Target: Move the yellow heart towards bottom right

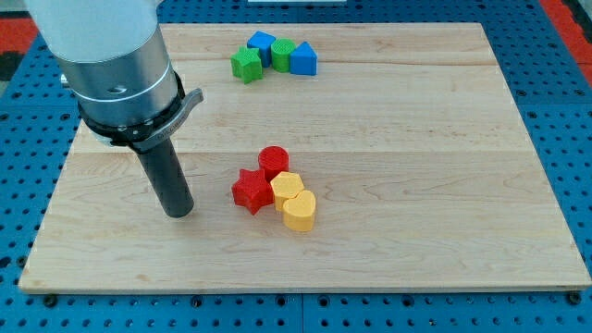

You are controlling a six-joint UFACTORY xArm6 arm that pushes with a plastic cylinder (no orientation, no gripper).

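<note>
Nothing's really happening yet: there are no jaws, the rod's tip (178,213) is sitting left of the red star (251,191), while the yellow heart (299,210) is waiting mid-desk (444,231), untouched.

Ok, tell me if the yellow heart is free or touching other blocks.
Touching: the yellow heart sits against the yellow block above it. My tip stands apart, to the view's left.

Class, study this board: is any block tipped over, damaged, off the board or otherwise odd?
Nothing stands out. The yellow heart lies flat on the board in a tight cluster of red and yellow blocks; my tip stands apart at its left.
</note>
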